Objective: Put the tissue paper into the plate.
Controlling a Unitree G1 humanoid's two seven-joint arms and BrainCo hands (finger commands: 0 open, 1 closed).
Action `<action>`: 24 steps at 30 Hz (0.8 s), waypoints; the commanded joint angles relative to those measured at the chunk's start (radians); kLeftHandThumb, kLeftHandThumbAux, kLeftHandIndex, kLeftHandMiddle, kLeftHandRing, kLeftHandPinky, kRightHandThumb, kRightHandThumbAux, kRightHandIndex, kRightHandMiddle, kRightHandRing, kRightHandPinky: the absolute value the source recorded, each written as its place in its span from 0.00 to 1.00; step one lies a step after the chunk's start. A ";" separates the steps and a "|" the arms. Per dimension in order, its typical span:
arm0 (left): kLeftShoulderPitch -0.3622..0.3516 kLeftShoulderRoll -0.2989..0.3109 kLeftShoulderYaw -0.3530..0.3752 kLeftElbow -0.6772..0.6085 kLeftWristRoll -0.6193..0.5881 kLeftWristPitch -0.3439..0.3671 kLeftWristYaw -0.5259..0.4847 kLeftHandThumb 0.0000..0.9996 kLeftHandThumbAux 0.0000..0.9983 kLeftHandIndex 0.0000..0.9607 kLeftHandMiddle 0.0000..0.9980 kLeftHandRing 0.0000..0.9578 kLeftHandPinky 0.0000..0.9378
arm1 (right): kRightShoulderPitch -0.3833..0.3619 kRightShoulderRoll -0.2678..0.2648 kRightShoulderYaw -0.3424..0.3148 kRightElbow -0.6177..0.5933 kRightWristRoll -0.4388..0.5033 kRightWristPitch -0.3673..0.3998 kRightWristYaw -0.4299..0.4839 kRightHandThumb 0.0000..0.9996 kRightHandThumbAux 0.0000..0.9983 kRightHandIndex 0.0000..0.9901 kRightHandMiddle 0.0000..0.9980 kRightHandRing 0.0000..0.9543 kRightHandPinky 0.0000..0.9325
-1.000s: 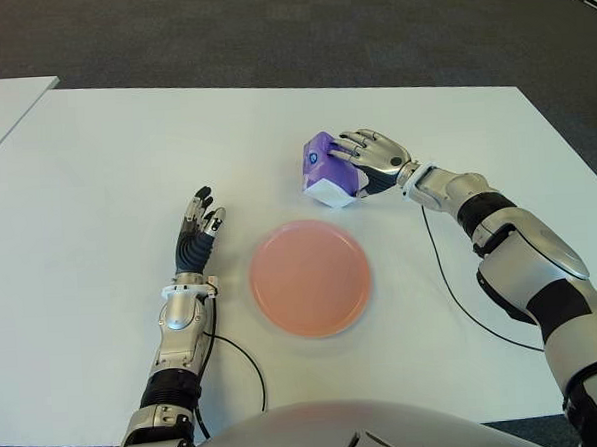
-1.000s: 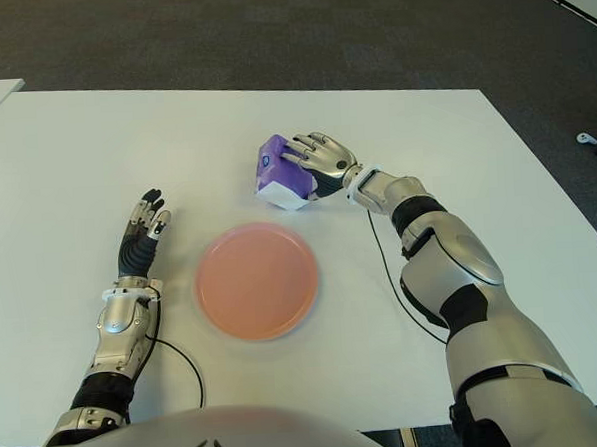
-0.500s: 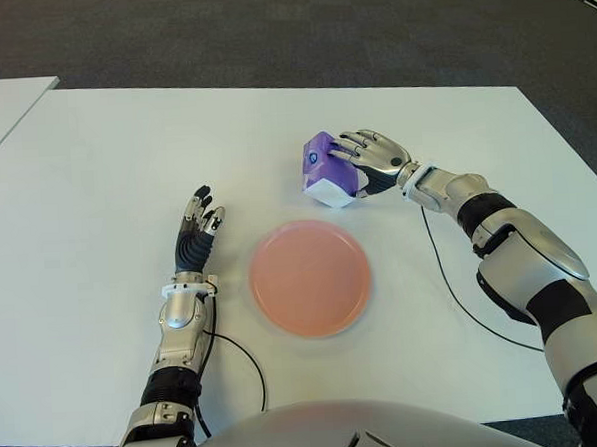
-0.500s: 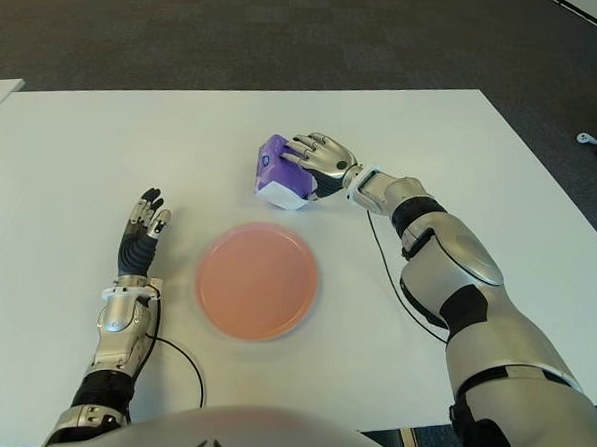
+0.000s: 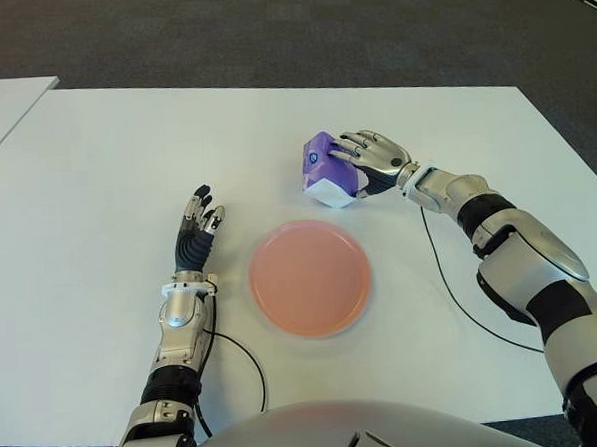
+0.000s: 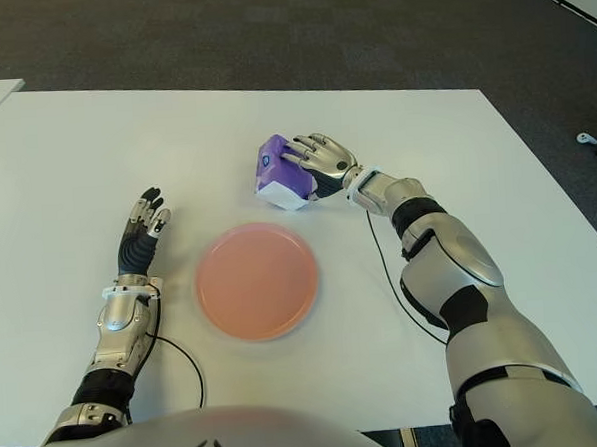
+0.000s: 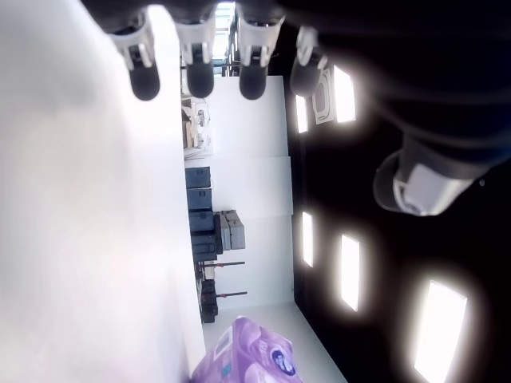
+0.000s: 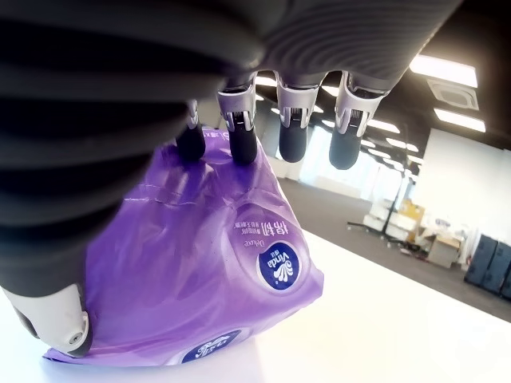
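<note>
The tissue paper is a purple and white pack on the white table, just beyond the pink plate. My right hand reaches in from the right and wraps the pack. In the right wrist view its fingers curl over the top of the pack, two fingertips touch the wrapper and the thumb presses its lower side. The pack stands tilted, its white face toward me. My left hand shows left of the plate, fingers straight and holding nothing.
A black cable trails from the right wrist across the table toward its near edge, and another cable loops beside the left forearm. A second white table stands at the far left. Dark carpet lies beyond the far edge.
</note>
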 commanded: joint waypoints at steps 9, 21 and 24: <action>0.030 -0.008 0.006 0.056 0.002 0.022 0.013 0.00 0.47 0.00 0.00 0.00 0.00 | 0.038 0.014 0.042 0.002 -0.027 -0.026 0.026 0.41 0.65 0.02 0.07 0.04 0.00; 0.030 -0.009 0.006 0.060 0.009 0.013 0.017 0.00 0.46 0.00 0.00 0.00 0.00 | 0.000 0.028 0.033 -0.012 -0.011 -0.038 0.081 0.40 0.65 0.01 0.07 0.03 0.00; 0.031 -0.010 0.007 0.058 0.008 0.013 0.017 0.00 0.47 0.00 0.00 0.00 0.00 | -0.003 0.026 0.030 -0.015 -0.011 -0.036 0.084 0.40 0.65 0.02 0.07 0.03 0.00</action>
